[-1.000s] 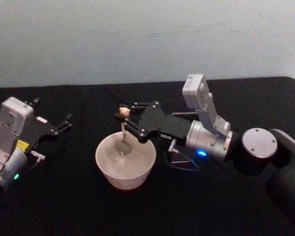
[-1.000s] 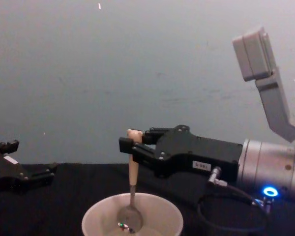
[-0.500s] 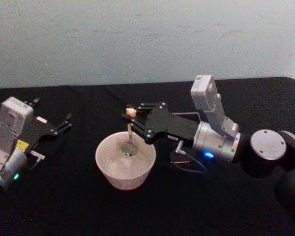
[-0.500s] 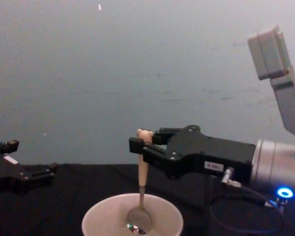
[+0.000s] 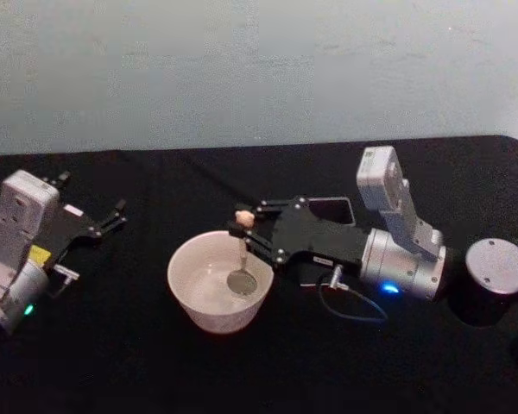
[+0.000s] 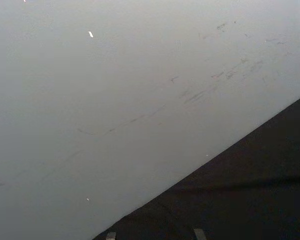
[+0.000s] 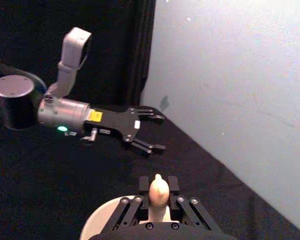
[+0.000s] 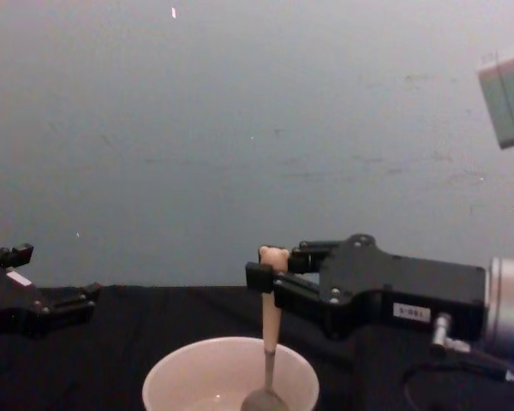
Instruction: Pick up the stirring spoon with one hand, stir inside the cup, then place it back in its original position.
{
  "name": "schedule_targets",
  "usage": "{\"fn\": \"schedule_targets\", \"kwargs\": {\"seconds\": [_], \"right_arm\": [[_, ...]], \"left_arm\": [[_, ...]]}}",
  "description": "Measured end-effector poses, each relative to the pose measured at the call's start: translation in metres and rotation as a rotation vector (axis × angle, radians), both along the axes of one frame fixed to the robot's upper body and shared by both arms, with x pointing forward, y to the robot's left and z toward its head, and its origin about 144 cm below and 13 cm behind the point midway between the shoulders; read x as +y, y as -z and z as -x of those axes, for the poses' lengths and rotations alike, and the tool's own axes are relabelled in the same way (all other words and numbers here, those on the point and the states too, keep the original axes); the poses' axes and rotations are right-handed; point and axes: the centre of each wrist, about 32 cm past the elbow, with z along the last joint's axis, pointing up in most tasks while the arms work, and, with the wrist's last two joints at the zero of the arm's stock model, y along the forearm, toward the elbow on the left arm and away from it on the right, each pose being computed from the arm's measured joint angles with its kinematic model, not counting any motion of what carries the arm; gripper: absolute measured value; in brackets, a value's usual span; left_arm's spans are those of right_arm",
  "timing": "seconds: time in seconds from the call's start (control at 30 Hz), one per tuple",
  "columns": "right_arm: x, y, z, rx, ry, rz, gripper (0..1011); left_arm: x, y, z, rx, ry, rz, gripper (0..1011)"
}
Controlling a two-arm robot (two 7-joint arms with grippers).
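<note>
Right gripper (image 5: 242,226) pinches the stirring spoon (image 5: 243,255) upright — bowl inside the cup (image 5: 209,316); left gripper (image 5: 90,198), fingers spread, sits well left of the cup.

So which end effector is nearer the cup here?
Right. The right end effector holds the stirring spoon upright inside the cup; the left end effector rests open, far off to the cup's left.

We log the setting as a robot lab bench. Evidence: table (image 5: 112,362) draped wholly in black cloth; bare, scuffed pale wall (image 5: 242,69) directly behind it; black curtain (image 7: 135,50) closing 1 side; loose cable (image 5: 363,318) and blue status light (image 5: 386,288) on the right arm; green status light (image 5: 28,309) on the left arm.
</note>
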Motion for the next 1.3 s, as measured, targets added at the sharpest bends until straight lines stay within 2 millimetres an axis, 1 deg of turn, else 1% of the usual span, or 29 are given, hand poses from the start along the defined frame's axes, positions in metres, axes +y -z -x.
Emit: {"fn": "schedule_targets", "kwargs": {"seconds": [0.27, 0.5, 0.7, 0.9, 1.1, 1.3], "right_arm": [[0.002, 0.000, 0.010, 0.018, -0.054, -0.003, 214], [0.017, 0.002, 0.011, 0.024, -0.097, -0.018, 214], [0.030, 0.004, 0.003, 0.019, -0.093, -0.029, 214], [0.037, 0.005, -0.007, 0.009, -0.062, -0.040, 214], [0.035, 0.006, -0.016, 0.003, -0.022, -0.033, 214], [0.029, 0.006, -0.019, 0.000, 0.009, -0.032, 214]], "left_arm": [[0.000, 0.000, 0.000, 0.000, 0.000, 0.000, 1001], [0.000, 0.000, 0.000, 0.000, 0.000, 0.000, 1001], [0.000, 0.000, 0.000, 0.000, 0.000, 0.000, 1001], [0.000, 0.000, 0.000, 0.000, 0.000, 0.000, 1001], [0.000, 0.000, 0.000, 0.000, 0.000, 0.000, 1002], [0.000, 0.000, 0.000, 0.000, 0.000, 0.000, 1001]]}}
